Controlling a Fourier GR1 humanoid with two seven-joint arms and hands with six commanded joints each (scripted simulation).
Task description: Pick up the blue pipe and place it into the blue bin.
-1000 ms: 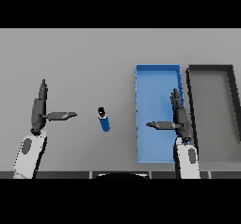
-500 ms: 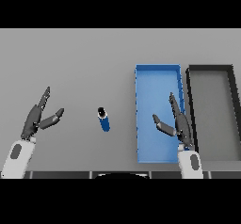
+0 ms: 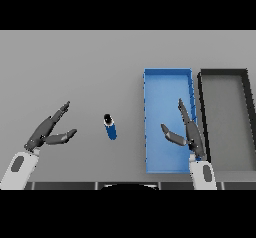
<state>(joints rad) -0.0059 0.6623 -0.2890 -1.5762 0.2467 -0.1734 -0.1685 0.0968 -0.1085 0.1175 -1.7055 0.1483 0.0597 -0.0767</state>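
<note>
blue pipe [image 3: 110,127] lies untouched between left hand [image 3: 48,131] and right hand [image 3: 186,130], both spread, empty.

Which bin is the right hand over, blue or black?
The blue bin. The right hand shows against its blue floor near the right wall; the black bin lies beside it, farther right.

1. The place looked like a bare test bench rather than a home: a plain grey worktop [image 3: 75,62] filled the frame.
2. Two open sorting bins, a blue bin [image 3: 167,77] and a dark bin [image 3: 223,74], stood side by side at the right.
</note>
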